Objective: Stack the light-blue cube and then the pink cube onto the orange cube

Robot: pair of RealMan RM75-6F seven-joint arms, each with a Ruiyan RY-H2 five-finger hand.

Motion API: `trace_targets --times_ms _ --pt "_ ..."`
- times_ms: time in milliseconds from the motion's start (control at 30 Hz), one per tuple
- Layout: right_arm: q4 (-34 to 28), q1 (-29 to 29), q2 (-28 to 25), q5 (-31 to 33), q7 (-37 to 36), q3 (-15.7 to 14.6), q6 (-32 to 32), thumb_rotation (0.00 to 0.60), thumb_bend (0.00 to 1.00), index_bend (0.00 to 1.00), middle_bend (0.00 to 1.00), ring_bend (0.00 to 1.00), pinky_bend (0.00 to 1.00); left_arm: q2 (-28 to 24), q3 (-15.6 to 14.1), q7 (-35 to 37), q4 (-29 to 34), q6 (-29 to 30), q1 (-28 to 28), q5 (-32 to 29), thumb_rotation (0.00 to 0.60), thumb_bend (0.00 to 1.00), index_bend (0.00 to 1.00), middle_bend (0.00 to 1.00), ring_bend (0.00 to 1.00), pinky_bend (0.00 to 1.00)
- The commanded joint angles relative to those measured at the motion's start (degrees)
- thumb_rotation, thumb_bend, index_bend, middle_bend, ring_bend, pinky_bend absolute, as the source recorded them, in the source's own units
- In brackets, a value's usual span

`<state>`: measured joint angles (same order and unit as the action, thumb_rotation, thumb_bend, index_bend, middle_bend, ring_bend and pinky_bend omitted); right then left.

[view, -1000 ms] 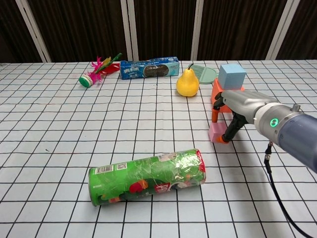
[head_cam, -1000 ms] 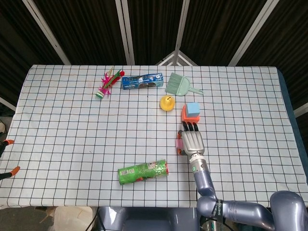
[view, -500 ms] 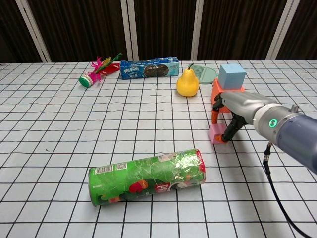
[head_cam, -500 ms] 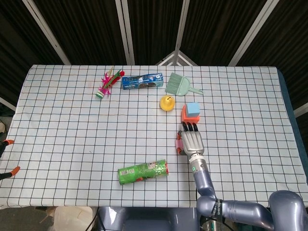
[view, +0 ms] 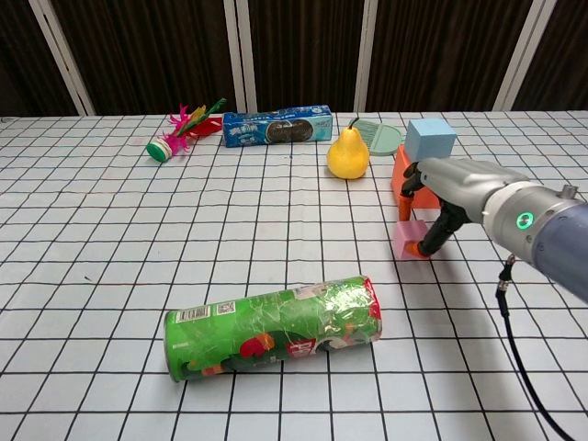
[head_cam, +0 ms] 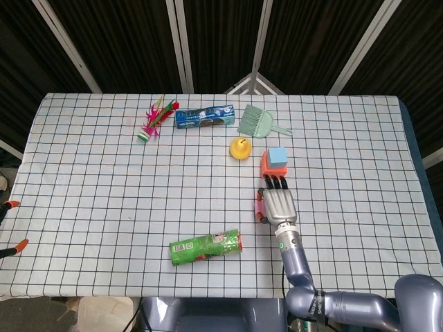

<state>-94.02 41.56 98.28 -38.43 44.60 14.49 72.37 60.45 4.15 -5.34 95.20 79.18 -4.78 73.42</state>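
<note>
Light-blue cube (view: 430, 139) already sits on the orange cube (view: 401, 176) — the right hand (view: 447, 200) grasps the pink cube (view: 409, 242), unstacked.

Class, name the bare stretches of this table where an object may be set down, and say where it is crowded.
Bare: the cloth left of the green can, below the shuttlecock; also right of the light-blue cube. Crowded: around the pear, brush, orange cube, pink cube and right hand.

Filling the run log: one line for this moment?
light-blue cube on orange cube | right hand closing around pink cube on table | left hand at far left edge
</note>
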Motion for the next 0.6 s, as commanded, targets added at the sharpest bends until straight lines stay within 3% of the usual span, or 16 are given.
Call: trace_targets --times_ms 33,333,600 --pt "-2.2 -1.0 -1.5 -0.3 0.3 -0.4 1.7 0.6 0.35 0.49 0.1 0.06 0.0 -0.1 -0.1 0.2 0.0 -0.2 -0.1 0.1 0.6 0.21 0.22 0.02 0.0 0.02" --pt "-7.8 -2.6 -6.1 -0.5 2.1 -0.1 6.2 0.6 0.35 0.49 0.1 0.06 0.0 -0.2 -0.2 0.5 0.2 -0.1 0.0 0.6 0.6 0.21 0.22 0.02 0.0 0.02" --pt "-9.7 -1.1 -8.9 1.8 4.2 3.4 6.7 0.6 0.35 0.49 0.1 0.06 0.0 -0.4 -0.4 0.7 0.4 0.3 0.2 1.0 0.6 0.21 0.22 0.02 0.0 0.02"
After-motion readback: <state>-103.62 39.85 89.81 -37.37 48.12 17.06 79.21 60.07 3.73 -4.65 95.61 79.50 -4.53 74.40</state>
